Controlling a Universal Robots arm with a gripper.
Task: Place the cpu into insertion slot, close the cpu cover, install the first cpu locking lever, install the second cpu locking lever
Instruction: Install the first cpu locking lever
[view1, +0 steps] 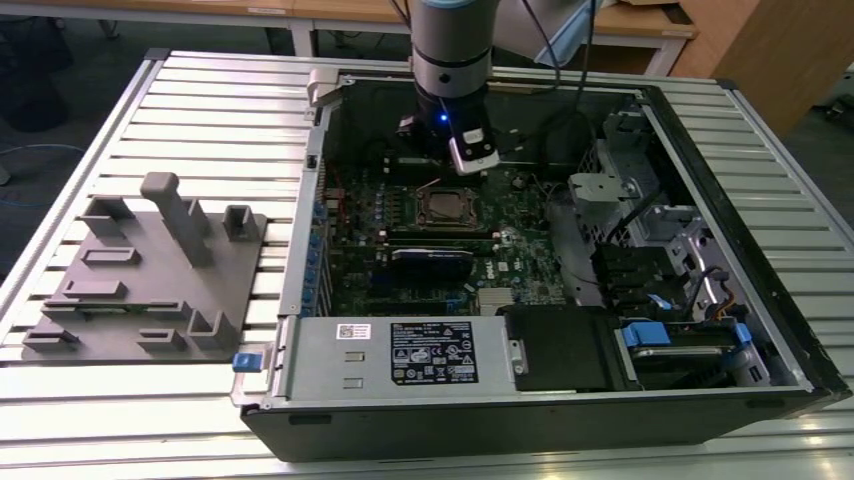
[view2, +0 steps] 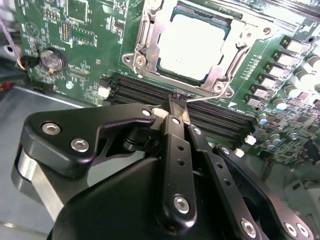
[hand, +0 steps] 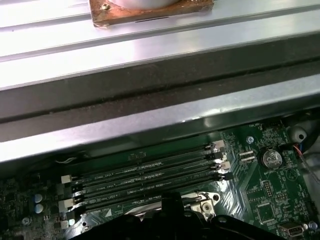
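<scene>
— cpu (view2: 192, 42) is seated in the slot (view1: 422, 206), flat, silver face up. We see it on the green board (view2: 100, 30) inside the open case (view1: 534, 430).

— Cover?

— The cover (view2: 142, 40) lies flat over it. The frame runs all round the chip's edge, and the face shows through the window.

— Claw?

— The claw (view2: 177, 106) has its fingers together. The tips are down at the slot's edge that faces the long black memory slots (view2: 225, 117). They touch the end of a thin silver lever (view2: 210, 98) that runs along that same edge, low and close to the frame. We cannot tell if the wire is pinched between the tips or only touched.

— Arm position?

— In the exterior view the arm (view1: 451, 60) comes down over the case's far edge, with its wrist just above the slot.

— Anything else on the board?

— A coin cell (hand: 272, 159) sits near the board's corner, well apart from the slot. In the first wrist view the memory slots lie between the slot and the case wall.

— Outside the case?

— The case sits on a slatted metal bench (view1: 200, 100). A grey rack (view1: 134, 280) with upright pegs stands beside the case, toward the bench's edge on the exterior view's left. We see nothing touching it.
</scene>
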